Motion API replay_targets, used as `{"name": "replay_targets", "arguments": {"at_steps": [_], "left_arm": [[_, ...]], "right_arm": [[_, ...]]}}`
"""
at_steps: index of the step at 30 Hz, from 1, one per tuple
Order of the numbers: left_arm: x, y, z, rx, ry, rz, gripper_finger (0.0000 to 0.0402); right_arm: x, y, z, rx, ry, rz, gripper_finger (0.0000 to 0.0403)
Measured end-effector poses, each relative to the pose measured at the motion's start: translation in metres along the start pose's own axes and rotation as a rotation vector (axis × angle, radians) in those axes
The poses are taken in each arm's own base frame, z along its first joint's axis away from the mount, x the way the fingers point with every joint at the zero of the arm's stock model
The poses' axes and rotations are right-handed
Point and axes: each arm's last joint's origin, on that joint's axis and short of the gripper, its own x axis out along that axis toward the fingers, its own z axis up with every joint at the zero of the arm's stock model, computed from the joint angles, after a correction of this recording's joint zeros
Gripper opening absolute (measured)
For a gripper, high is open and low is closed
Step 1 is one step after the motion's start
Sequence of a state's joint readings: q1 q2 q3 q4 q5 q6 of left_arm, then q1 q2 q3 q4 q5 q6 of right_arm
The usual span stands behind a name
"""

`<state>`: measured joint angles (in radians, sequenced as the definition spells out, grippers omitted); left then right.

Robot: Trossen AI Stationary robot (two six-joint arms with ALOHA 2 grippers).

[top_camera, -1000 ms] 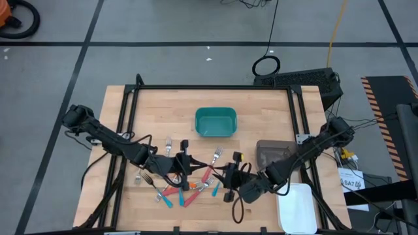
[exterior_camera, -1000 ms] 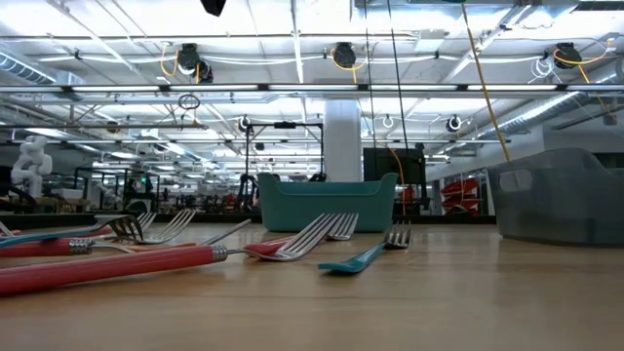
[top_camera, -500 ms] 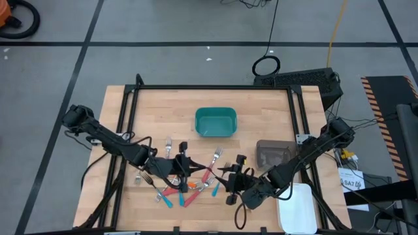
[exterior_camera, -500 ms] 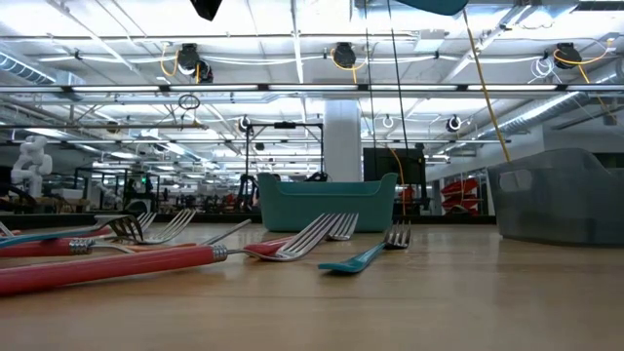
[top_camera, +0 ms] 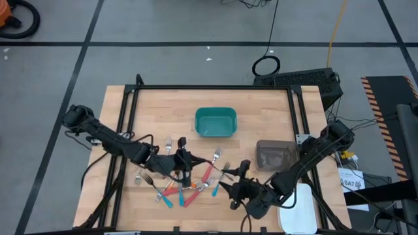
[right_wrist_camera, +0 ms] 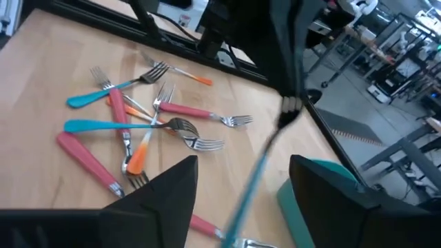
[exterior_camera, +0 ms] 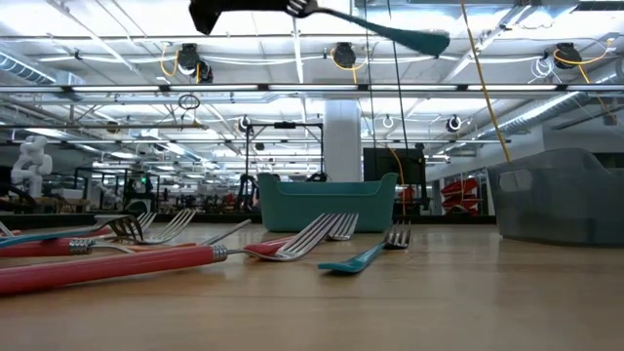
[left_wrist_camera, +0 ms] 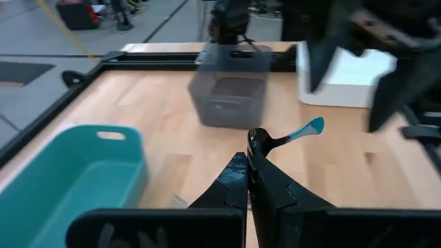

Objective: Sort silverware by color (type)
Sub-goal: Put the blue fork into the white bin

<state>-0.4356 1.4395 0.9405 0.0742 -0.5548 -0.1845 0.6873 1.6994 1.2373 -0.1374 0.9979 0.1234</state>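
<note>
So in the last second the right pincer has backed off toward the near edge of the desk and its jaws have swung wide apart with nothing in them. The left pincer has shifted only slightly: it's pressed together on the metal end of a teal-handled fork, which hangs in the air above the desk with the handle poking out past the fingertips. To me it looks like a handoff just finished and the fork is now the left arm's to deal with.

There are three bins: a white one at the right front corner, a grey one beside it and a teal one further back in the middle. I'd guess the teal fork is meant for the teal bin, so the next move would be to swing the left arm over it and let go.

The rest of the forks, red, orange and teal, lie in a jumble on the desk below the left arm, so the sorting is nowhere near done.
</note>
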Motion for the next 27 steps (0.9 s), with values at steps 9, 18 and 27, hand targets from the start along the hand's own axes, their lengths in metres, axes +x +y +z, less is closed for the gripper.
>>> {"name": "replay_targets", "arguments": {"at_steps": [9,18,27], "left_arm": [[0.009,0.018,0.0,0.009,0.022,0.068,0.0003],[0.011,0.022,0.001,0.011,0.028,0.083,0.0003],[0.014,0.028,0.001,0.012,0.03,0.101,0.0003]], "right_arm": [[0.017,0.015,-0.005,-0.178,0.016,-0.197,0.0215],[0.051,0.01,-0.011,-0.192,0.073,-0.306,0.0215],[0.06,0.001,-0.012,-0.201,0.089,-0.404,0.02]]}}
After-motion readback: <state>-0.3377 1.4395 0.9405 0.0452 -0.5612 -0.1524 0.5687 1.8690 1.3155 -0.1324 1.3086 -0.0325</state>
